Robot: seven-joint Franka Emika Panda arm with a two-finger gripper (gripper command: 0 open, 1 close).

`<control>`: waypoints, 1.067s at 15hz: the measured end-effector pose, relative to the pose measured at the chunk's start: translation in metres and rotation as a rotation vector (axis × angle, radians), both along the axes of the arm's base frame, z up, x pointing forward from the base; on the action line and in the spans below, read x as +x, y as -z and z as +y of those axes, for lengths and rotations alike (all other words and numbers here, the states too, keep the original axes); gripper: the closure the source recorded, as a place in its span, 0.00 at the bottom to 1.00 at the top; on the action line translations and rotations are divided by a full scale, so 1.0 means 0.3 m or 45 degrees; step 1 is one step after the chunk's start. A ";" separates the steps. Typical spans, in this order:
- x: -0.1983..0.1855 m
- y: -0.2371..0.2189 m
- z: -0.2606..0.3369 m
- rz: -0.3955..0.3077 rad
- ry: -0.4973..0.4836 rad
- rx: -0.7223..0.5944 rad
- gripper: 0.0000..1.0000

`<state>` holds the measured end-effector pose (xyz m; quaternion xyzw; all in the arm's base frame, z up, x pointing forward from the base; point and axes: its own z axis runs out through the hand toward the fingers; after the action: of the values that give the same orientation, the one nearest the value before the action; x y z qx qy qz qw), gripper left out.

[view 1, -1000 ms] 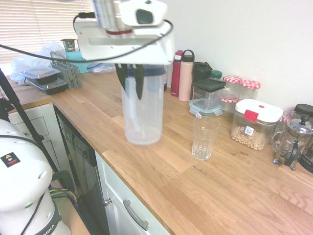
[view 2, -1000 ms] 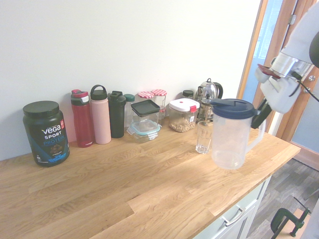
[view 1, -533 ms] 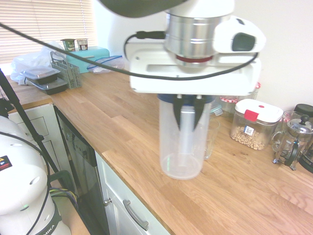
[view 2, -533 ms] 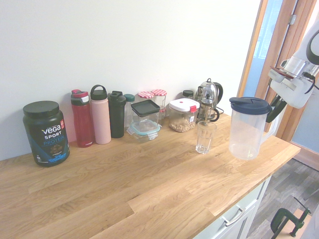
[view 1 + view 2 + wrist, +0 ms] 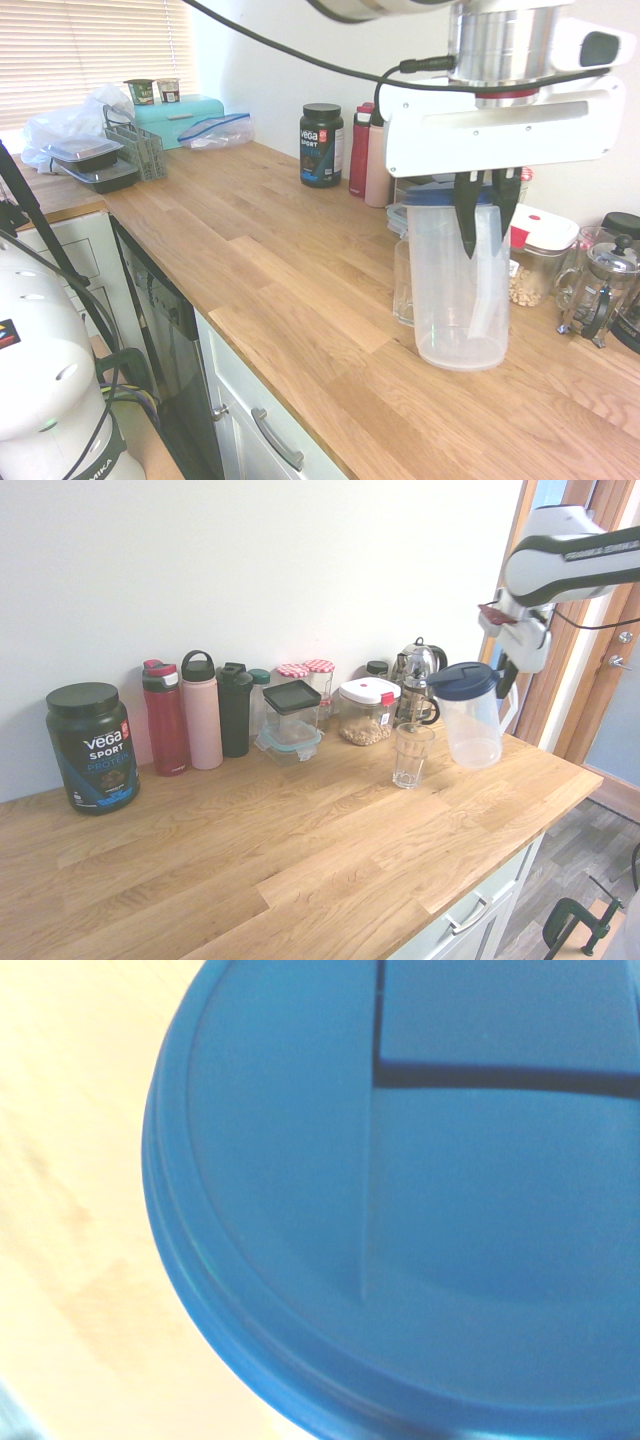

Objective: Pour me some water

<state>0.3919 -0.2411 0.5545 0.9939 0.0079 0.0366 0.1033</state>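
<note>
Jug: the clear jug (image 5: 460,290) with the blue lid (image 5: 400,1210) is the nearest thing. The claw holds it up just over the tabletop (image 5: 300,290). A second ago it was far over by the tabletop's front edge. Now it has slid a long way across and hangs right beside the glass.

Claw: the claw (image 5: 485,215) is clenched on the jug's handle. Its dark fingers (image 5: 466,215) point down along the side of the jug. From the other side, the claw (image 5: 510,670) sits behind the jug (image 5: 468,715), next to the lid.

Tilt: the jug was straight up and down. Now it leans a little, as the second outside view shows. No water is coming out.

Water: I cannot tell how much water is in the jug. It looks almost see-through and may hold very little.

Glass: the glass (image 5: 411,755) stands upright on the tabletop and looks empty. It has not moved. In the first outside view the glass (image 5: 402,285) peeks out from behind the jug.

Behind: the box of nuts (image 5: 366,712), the coffee pot (image 5: 415,680), the bottles (image 5: 200,720) and the big black tub (image 5: 92,747) line the wall, same as before.

What it means: the carrying part looks nearly done. I think the next job is to get the spout over the glass and tip the jug more.

Watch out: the jug is very close to the glass, so a bump could knock it over.
</note>
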 end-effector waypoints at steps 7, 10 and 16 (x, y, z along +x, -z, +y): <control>0.115 -0.033 0.128 0.120 -0.107 -0.389 1.00; 0.137 -0.038 0.175 0.171 -0.152 -0.523 1.00; 0.146 -0.003 0.224 0.264 -0.201 -0.665 1.00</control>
<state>0.4355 -0.1739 0.5555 0.9285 0.1048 -0.0608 0.3510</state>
